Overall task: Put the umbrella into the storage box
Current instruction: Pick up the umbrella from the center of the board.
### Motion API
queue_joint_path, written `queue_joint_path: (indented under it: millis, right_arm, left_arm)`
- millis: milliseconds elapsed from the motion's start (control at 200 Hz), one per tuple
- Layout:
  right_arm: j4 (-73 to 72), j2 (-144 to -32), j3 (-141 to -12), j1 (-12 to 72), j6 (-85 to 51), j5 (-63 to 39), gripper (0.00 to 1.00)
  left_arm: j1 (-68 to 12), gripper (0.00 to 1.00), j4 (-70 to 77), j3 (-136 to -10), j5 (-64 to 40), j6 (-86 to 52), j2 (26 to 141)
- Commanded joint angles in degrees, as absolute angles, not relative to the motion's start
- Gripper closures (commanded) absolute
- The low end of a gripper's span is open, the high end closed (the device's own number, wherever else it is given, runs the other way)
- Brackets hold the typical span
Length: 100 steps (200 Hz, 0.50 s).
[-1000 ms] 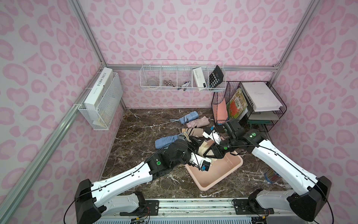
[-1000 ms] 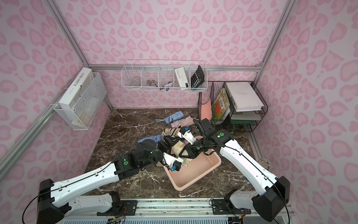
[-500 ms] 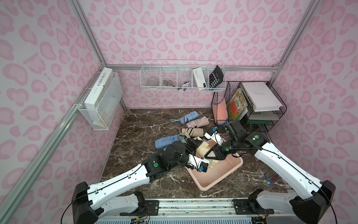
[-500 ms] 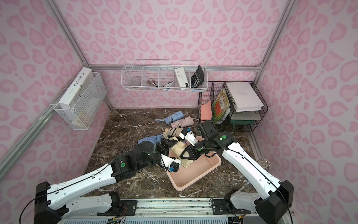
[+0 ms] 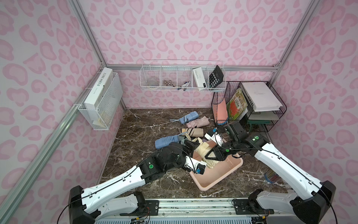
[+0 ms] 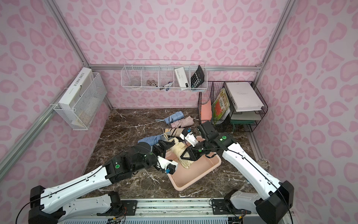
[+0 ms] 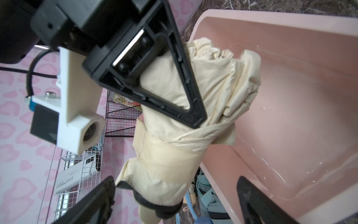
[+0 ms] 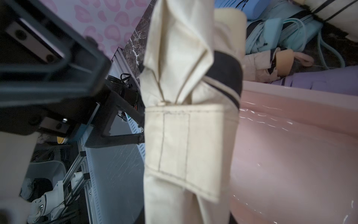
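Placing step: right gripper (image 5: 210, 155) jaws clamped on the cream umbrella (image 5: 202, 148), which hangs tilted beneath them over the storage box (image 5: 219, 173); left gripper (image 7: 175, 181) jaws gape empty around its handle end; next probably lower and release.

The near half of the storage box (image 5: 219, 174) lies bare, open from above. The cream umbrella (image 5: 203, 152) blocks its far end, with folded umbrellas (image 5: 193, 131) piled just beyond. The surface (image 5: 139, 139) to the left is open.

Can't see either end of the umbrella (image 8: 186, 135), cropped by the right wrist view's edges and blurred; can't make out the small bits (image 5: 168, 83) in the wire basket (image 5: 170, 74).
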<state>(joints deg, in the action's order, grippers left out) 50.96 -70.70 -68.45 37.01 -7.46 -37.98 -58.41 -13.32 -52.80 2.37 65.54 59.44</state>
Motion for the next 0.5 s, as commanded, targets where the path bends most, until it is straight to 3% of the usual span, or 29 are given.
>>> queue_joint_path:
  millis: [0, 235, 495]
  right_arm:
    - [50.09, -69.12, -66.4, 37.01, -7.45, -35.82, 0.97]
    - [51.63, -65.9, -61.75, 38.33, -12.01, -32.53, 0.97]
    - [51.83, -62.86, -57.38, 44.01, -18.95, -31.47, 0.95]
  left_arm:
    - [-58.34, 0.01, -14.78, -52.2, 4.46, 60.68, 57.9]
    - [-58.27, 0.01, -15.38, -52.56, 9.67, 47.38, 53.13]
    - [-58.28, 0.02, -26.98, -57.23, 22.87, 11.87, 51.18]
